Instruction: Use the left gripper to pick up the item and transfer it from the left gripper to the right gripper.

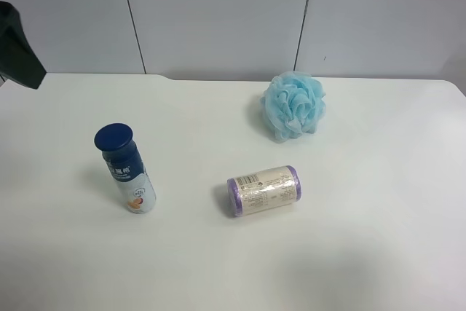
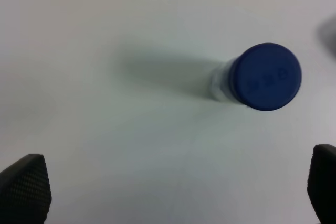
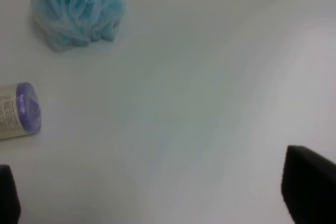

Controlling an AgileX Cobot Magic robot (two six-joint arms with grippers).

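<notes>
In the exterior high view, the slim bottle [image 1: 127,176] is standing upright on the white counter [image 1: 364,253] with its dark blue cap [image 1: 114,137] pointing up, which is leaving its sides free for a pinch. The purple-ended roll [image 1: 263,190] is lying on its side well apart from it, and the light blue mesh pouf [image 1: 293,105] is sitting farther back. Only a black arm part [image 1: 18,49] is showing at the edge. In the right wrist view, the right hand [image 3: 157,198] is hanging released over bare counter, grasping nothing and seemingly waiting for the transfer. In the left wrist view, the left hand [image 2: 173,187] is hovering above the bottle, released and empty. The cap is sitting off the line between the fingers, so I judge the hand is needing to centre itself before descending.
</notes>
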